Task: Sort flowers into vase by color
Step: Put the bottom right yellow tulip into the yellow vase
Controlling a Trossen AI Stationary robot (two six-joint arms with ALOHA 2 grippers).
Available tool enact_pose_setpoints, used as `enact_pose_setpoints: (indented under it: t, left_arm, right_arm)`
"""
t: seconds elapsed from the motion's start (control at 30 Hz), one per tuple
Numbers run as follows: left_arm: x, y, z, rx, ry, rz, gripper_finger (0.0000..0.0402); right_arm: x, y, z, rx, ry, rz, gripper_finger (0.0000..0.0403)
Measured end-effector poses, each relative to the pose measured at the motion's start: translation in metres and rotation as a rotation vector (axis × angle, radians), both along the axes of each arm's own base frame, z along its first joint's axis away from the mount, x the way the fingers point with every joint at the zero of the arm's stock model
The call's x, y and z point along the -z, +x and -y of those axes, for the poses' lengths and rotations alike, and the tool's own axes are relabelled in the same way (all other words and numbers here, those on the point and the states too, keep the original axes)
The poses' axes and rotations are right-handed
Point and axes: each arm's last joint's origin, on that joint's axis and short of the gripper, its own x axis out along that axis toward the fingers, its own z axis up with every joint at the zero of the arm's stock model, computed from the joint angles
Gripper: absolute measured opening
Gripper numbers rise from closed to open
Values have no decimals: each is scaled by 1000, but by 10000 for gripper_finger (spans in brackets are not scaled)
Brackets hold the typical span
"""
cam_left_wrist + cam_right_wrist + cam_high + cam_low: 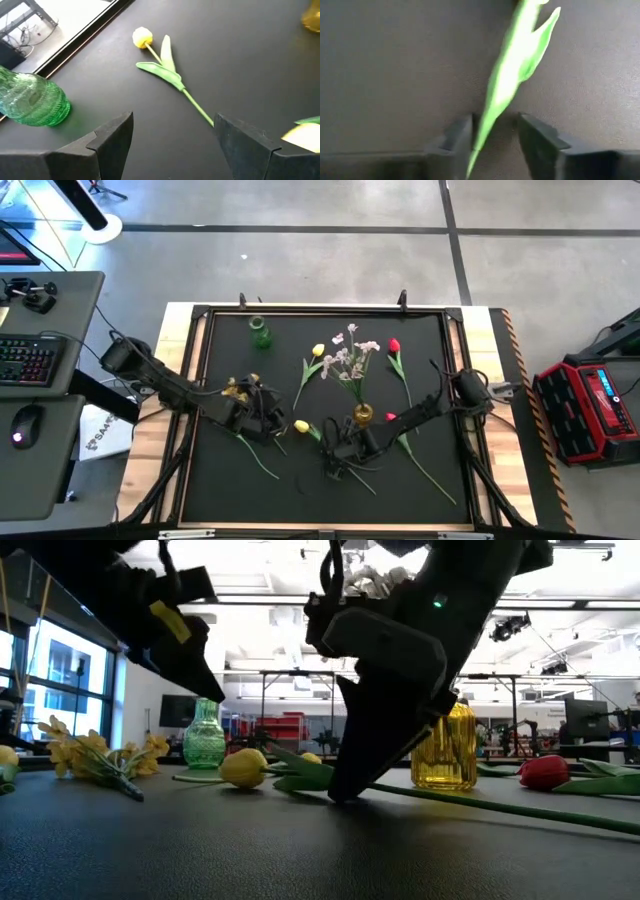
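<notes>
My right gripper [338,452] points down at the mat, open by a narrow gap. Its fingers stand on either side of the green stem [492,112] of a yellow tulip [301,426]; its tip also shows in the low view [345,790]. My left gripper [268,418] is open and empty above the mat, beside the orange-yellow sprig [236,388]. Its wrist view shows the second yellow tulip [142,37] lying on the mat. The pink-white sprig [350,355] stands with its stem in the yellow vase [363,414]. Two red flowers [394,345] [390,417] lie flat. My right gripper comes from above, pointing down, its fingers across the tulip's stem [479,142]. The stem runs between them, close to one finger [462,137]. I cannot tell whether it touches. The tulip's bloom [243,768] lies on the mat.
A green glass vase [260,332] stands empty at the mat's far left, also in the left wrist view [32,102]. The black mat [230,500] has a raised frame edge. Beyond the table are a desk with a keyboard at left and a red case at right.
</notes>
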Motion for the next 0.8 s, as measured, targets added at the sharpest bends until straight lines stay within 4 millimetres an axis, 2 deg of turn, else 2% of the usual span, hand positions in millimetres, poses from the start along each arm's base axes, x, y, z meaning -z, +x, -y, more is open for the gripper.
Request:
enact_pose_setpoints:
  t: [0.13,0.17,0.3,0.4,0.57,0.67,0.73,0.8]
  left_arm:
    - [-1,-4,9,15,26,28,266]
    - [-1,-5,11,20,35,31,266]
    - [-1,-8,14,28,69,28,266]
    - [-1,-8,10,13,94,20,266]
    - [-2,-5,4,-11,133,21,266]
    - [-3,-4,2,-22,145,28,266]
    - [-3,-3,1,-27,144,36,266]
    - [-3,-3,1,-29,142,41,266]
  right_arm:
    - [0,-5,-10,5,-64,29,27]
    - [-3,-8,-14,15,-90,40,15]
    - [-29,-31,-35,118,-217,162,15]
    - [-56,-65,-55,200,-324,322,5]
    - [-84,-142,-77,256,-436,685,3]
    - [-84,-180,-76,292,-511,908,2]
    - [-80,-191,-64,298,-496,924,2]
    - [-71,-192,-48,358,-464,945,1]
